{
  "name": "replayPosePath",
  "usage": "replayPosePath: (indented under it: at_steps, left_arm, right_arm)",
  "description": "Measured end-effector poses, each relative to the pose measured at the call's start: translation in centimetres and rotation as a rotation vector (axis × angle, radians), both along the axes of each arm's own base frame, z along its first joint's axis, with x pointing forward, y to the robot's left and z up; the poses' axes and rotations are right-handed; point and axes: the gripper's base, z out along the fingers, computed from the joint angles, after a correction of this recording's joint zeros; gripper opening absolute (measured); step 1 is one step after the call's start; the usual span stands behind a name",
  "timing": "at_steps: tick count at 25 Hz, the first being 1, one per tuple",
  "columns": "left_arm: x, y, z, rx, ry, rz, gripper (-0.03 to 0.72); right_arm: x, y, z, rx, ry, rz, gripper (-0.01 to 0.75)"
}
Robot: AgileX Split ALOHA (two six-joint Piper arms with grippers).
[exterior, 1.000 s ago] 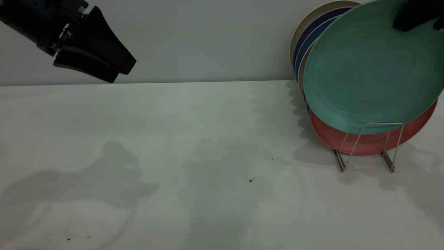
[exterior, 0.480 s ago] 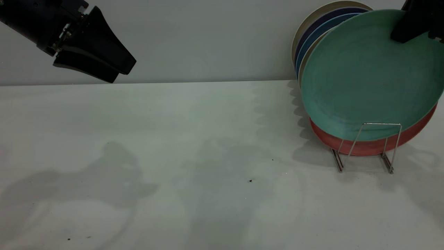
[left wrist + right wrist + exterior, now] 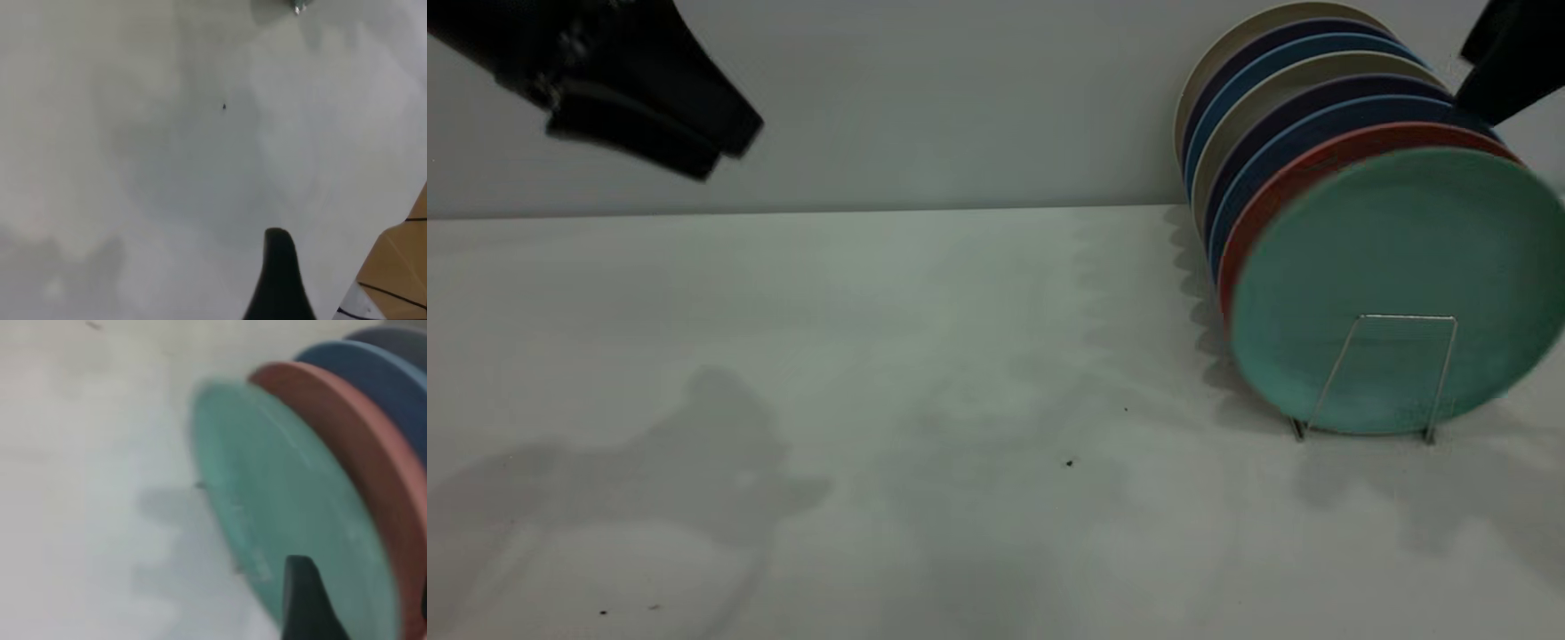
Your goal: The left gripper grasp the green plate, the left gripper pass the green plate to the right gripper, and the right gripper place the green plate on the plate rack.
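Observation:
The green plate [image 3: 1396,267] stands on edge at the front of the plate rack [image 3: 1405,316], behind its front wire loop and leaning on the salmon plate [image 3: 1280,178]. No gripper touches it. My right gripper [image 3: 1494,80] is up at the top right, above the plates' right side, open and empty. Its wrist view looks down on the green plate [image 3: 280,500] past one black finger [image 3: 303,600]. My left gripper [image 3: 734,151] hangs high at the far left, open and empty. One of its fingers [image 3: 280,267] shows over bare table.
Several blue, cream and dark plates [image 3: 1316,107] fill the rack behind the salmon one [image 3: 347,433]. The wall runs close behind the rack. The white table [image 3: 925,400] spreads left and in front of it. A brown board [image 3: 400,267] lies past the table edge.
The green plate left the right gripper and dropped down into the rack's front slot. The right gripper moved away slightly to the right. The left gripper shifted slightly up and left.

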Motion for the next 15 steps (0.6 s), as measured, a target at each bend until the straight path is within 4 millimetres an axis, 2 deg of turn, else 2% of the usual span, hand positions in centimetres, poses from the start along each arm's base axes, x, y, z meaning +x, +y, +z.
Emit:
replayPosePath:
  at_steps: [4, 7, 10, 13, 15]
  left_arm:
    - [-1.8, 0.0, 4.2, -0.017, -0.072, 0.029, 0.592]
    - [-4.1, 0.1, 8.0, -0.018, -0.129, 0.058, 0.592]
    - [-7.6, 0.6, 11.8, 0.032, -0.197, 0.090, 0.592]
    - [-11.3, 1.6, 14.4, 0.127, -0.216, 0.161, 0.592]
    - [-13.8, 2.4, 15.4, 0.213, -0.202, 0.219, 0.592]
  right_arm:
    - [-4.2, 0.3, 3.5, 0.126, 0.174, -0.136, 0.425]
    - [-7.7, 0.4, 6.5, 0.232, 0.273, -0.309, 0.419]
    - [-10.5, 0.2, 9.2, 0.322, 0.255, -0.456, 0.414]
    - [-13.5, -0.3, 11.7, 0.384, 0.192, -0.565, 0.413]
    - [-15.6, -0.6, 12.7, 0.417, 0.149, -0.613, 0.413]
